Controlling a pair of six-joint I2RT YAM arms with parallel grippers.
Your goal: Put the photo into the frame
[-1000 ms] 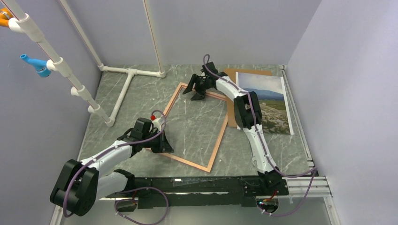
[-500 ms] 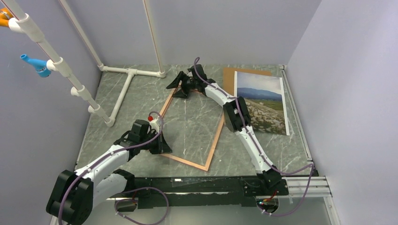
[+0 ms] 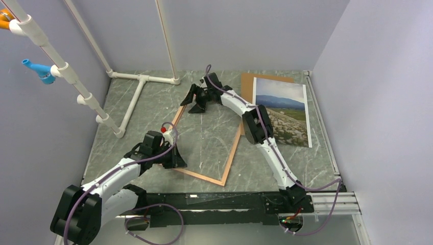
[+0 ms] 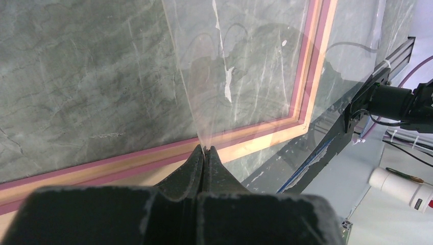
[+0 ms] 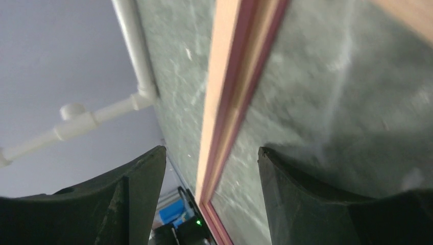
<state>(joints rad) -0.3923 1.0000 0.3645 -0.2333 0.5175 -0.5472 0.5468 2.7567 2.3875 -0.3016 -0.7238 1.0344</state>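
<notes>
Overhead, left arm [image 3: 115, 172] bends low, left claw [image 3: 173, 155] shut at the frame's [image 3: 199, 176] lower-left rail. Right arm [image 3: 232, 102] stretches toward upper centre, right claw [image 3: 195, 102] open. Only its wrist view shows fingers [image 5: 138, 194] straddling a rail.

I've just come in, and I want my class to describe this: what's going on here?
Two robot arms are working on the frame. The left claw is shut at its near-left edge, seemingly pinching a thin clear sheet. The right claw stands open astride its left edge, near the far corner. The photo lies face up on a brown board, untouched.
</notes>
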